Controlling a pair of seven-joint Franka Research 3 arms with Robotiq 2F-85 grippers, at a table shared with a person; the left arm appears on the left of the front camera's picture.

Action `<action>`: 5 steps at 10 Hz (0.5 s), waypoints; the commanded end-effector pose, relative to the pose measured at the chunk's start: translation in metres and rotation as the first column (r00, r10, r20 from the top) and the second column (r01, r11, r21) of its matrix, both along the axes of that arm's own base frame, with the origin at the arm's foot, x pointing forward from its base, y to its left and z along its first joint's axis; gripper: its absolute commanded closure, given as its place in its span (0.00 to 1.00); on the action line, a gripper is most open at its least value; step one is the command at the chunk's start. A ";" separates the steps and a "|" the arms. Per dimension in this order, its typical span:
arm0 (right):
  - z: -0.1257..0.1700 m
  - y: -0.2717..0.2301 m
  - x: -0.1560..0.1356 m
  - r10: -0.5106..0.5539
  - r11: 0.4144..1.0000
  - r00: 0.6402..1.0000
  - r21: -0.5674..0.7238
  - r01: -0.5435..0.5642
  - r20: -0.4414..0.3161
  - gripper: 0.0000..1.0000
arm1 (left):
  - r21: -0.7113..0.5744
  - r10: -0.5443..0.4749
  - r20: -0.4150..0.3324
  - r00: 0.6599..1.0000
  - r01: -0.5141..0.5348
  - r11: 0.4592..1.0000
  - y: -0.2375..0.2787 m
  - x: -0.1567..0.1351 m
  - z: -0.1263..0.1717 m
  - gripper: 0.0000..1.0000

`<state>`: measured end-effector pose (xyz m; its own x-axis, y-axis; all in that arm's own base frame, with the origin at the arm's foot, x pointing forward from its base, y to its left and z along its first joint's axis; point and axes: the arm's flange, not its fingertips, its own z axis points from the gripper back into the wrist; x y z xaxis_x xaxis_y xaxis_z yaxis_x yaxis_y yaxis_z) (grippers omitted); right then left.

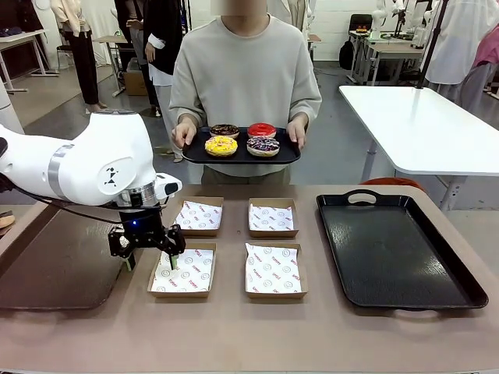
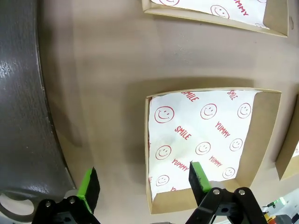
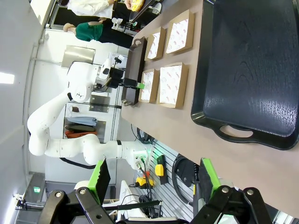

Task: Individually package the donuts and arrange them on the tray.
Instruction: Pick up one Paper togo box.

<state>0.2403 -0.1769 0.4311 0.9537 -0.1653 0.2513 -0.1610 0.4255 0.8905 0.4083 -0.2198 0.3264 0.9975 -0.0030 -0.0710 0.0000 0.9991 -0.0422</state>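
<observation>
**Four Donuts Sat on a Small Tray**

The brown table stood in a big room with a grey floor and a white table behind. On it lay four cardboard boxes, one big black tray and one dark tray. A person at the far side held a small tray. On it sat a yellow donut, a brown donut, a red donut and a purple donut. The left gripper hung over the near left box's edge, fingers wide apart, holding nothing. The right gripper was spread wide too, holding nothing.
</observation>
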 end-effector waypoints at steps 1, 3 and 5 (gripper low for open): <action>0.000 0.001 0.001 -0.002 1.000 1.000 0.019 0.001 0.009 0.00 | 0.005 -0.004 -0.001 1.000 0.004 1.000 0.000 -0.001 -0.001 0.00; 0.000 0.001 0.001 -0.002 1.000 1.000 0.019 0.001 0.009 0.00 | 0.005 -0.004 -0.001 1.000 0.004 1.000 0.000 -0.001 -0.001 0.00; 0.000 0.001 0.001 -0.002 1.000 1.000 0.019 0.001 0.009 0.00 | 0.000 0.001 -0.001 1.000 -0.001 1.000 0.001 0.000 -0.001 0.00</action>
<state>0.2403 -0.1769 0.4311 0.9537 -0.1653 0.2513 -0.1610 0.4255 0.8905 0.4086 -0.2191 0.3258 0.9974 -0.0014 -0.0725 -0.0016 0.9991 -0.0424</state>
